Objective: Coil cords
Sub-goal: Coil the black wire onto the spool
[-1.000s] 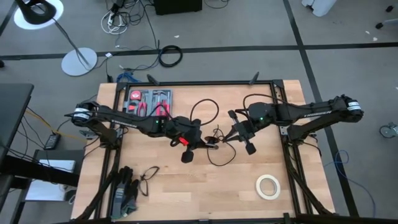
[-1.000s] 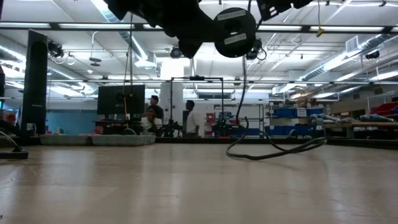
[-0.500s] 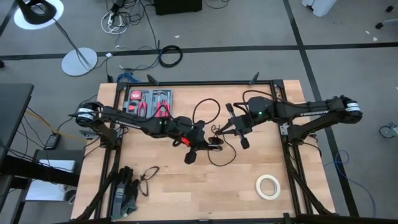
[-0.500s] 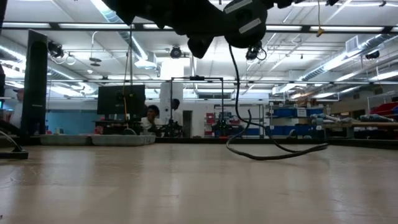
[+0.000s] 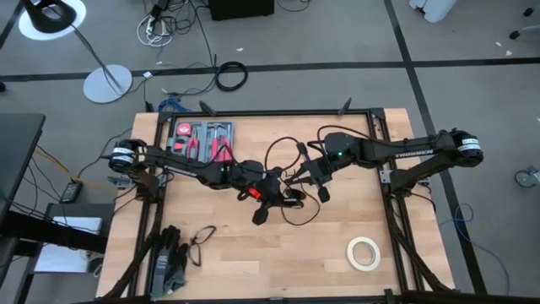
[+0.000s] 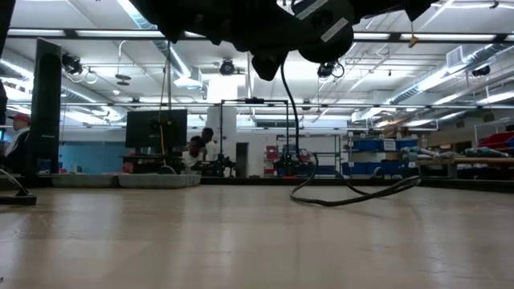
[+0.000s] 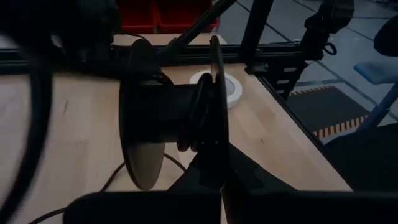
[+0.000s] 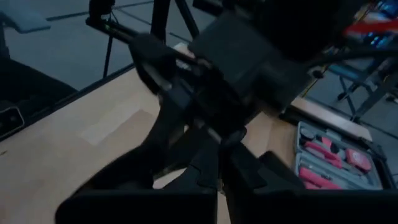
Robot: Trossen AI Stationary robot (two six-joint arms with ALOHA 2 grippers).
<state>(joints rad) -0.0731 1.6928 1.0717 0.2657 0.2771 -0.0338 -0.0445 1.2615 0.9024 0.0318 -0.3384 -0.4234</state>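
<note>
Grey floor (image 5: 337,34) with dark seams around the wooden table (image 5: 253,262), floor lamp (image 5: 105,80) and loose cables (image 5: 169,29) beyond its far left corner, black desk (image 5: 17,169) at left; low view: bright ceiling strip lights (image 6: 136,12), monitor (image 6: 157,128), blue-bin shelves (image 6: 377,148), people (image 6: 197,148) standing far back.

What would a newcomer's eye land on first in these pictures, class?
Probably the two dark arms meeting over the table's middle: the left gripper shut on a black spool, the right gripper shut close beside it. Next, the thin black cord looping between them, and the tape roll alone near the table's front right corner.
</note>
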